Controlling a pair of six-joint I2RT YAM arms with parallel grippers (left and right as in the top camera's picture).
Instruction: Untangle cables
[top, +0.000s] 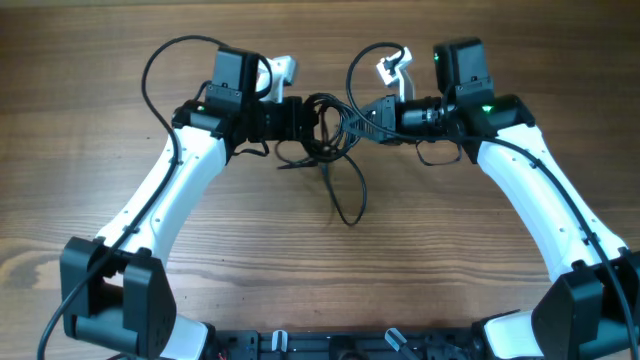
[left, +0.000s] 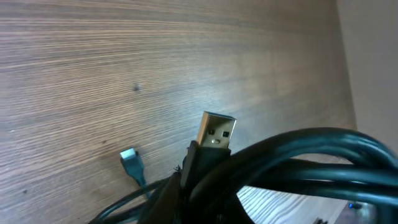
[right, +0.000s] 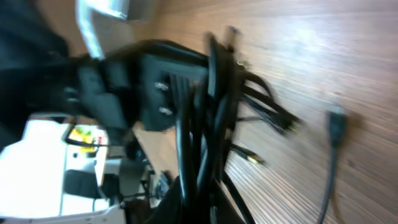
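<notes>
A brown wood-grain desk (top: 320, 280) carries everything. Two white robot arms with black joints reach across it from the near edge, the left arm (top: 170, 190) and the right arm (top: 540, 200), and their wrists face each other towards the far side of the desk.

The black left claw (top: 300, 120) is closed on one side of a tangle of thin black flexible cables (top: 330, 130). The black right claw (top: 372, 118) is closed on the other side of the same tangle. The cables hang bunched between the two claws, near the far middle of the desk. One long narrow loop trails from the bunch towards the near edge and lies on the wood.

In the left wrist view the cables (left: 298, 155) fill the lower right, close to the lens, and the claw's own fingers are hidden behind them. A flat rectangular metal USB plug (left: 216, 132) sticks up out of the bunch, tilted. A small pale blue plug (left: 129, 157) lies just beside it, lower on the wood.

The right wrist view is blurred. It shows the cables (right: 211, 124) running upright across the left claw (right: 155, 87), and several loose ends fan out over the desk (right: 323, 56).
</notes>
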